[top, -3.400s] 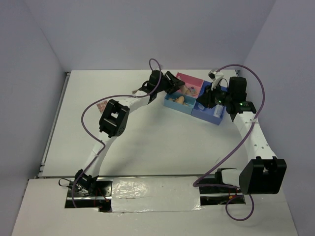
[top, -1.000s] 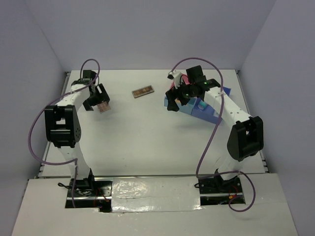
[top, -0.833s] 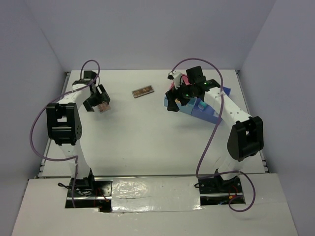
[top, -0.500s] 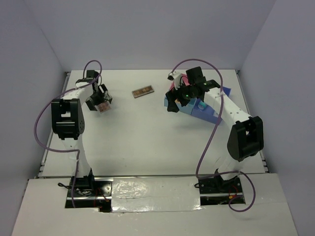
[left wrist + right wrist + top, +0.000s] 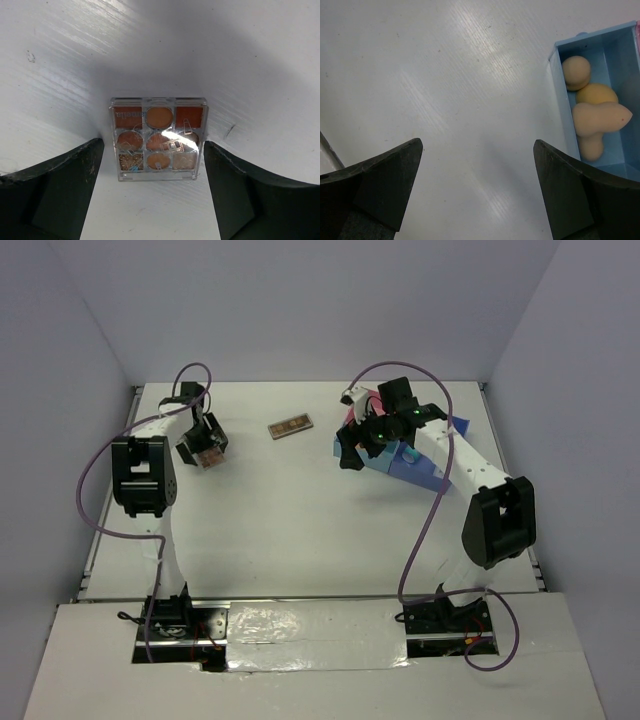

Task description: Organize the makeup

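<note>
A square multicolour palette (image 5: 158,138) in a clear case lies flat on the white table at the far left (image 5: 209,459). My left gripper (image 5: 155,200) hangs over it, open, one finger on each side of its near end with a gap on both sides. A flat brown palette (image 5: 291,426) lies alone further back, near the middle. My right gripper (image 5: 477,195) is open over bare table, just left of the tray's light blue compartment (image 5: 560,95), which holds peach sponges (image 5: 592,117). From above, the right gripper (image 5: 350,448) sits at the tray's left end.
The pink-and-blue compartment tray (image 5: 425,472) stands at the back right, mostly under the right arm. Purple cables loop above both arms. The left table edge runs close beside the left arm (image 5: 142,475).
The left arm swung from the tray to the far left and now sits over the square palette, its elbow drawing nearer. The right gripper shifted to the tray's left end and holds there.
</note>
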Motion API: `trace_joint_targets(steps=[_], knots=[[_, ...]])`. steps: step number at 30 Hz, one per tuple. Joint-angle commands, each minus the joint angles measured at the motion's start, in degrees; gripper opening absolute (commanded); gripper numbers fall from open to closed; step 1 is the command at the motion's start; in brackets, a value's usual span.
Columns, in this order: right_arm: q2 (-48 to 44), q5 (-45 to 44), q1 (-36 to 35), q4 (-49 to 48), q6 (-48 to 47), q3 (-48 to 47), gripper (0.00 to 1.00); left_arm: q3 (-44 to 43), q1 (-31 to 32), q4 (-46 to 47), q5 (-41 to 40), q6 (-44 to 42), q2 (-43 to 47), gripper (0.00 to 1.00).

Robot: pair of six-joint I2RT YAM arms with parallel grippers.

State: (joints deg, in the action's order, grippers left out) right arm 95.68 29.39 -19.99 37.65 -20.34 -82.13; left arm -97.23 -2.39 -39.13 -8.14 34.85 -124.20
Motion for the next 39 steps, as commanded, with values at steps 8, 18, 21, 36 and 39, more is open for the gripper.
trace_joint_targets(steps=[8, 18, 21, 36, 39], knots=[[-2.5, 2.3, 0.3, -1.6, 0.8, 0.1, 1.00, -1.3, 0.5, -4.8, -4.3, -2.2, -3.9, 0.85], [-3.6, 2.6, 0.3, -2.0, 0.7, 1.4, 1.00, 0.9, 0.8, -2.2, -1.3, -3.5, -3.6, 0.63], [-4.0, 2.8, 0.3, -2.1, 0.6, 2.0, 0.99, 4.3, 0.8, 1.2, 5.6, -5.8, -0.2, 0.37], [1.7, 17.0, 0.2, 4.0, 5.7, -2.9, 0.48, 35.8, 3.6, 24.4, 34.8, -15.3, 35.0, 0.00], [5.3, 21.1, -0.1, 7.9, 6.5, -6.5, 0.48, 43.4, 6.9, 35.3, 43.1, -13.3, 40.3, 0.00]])
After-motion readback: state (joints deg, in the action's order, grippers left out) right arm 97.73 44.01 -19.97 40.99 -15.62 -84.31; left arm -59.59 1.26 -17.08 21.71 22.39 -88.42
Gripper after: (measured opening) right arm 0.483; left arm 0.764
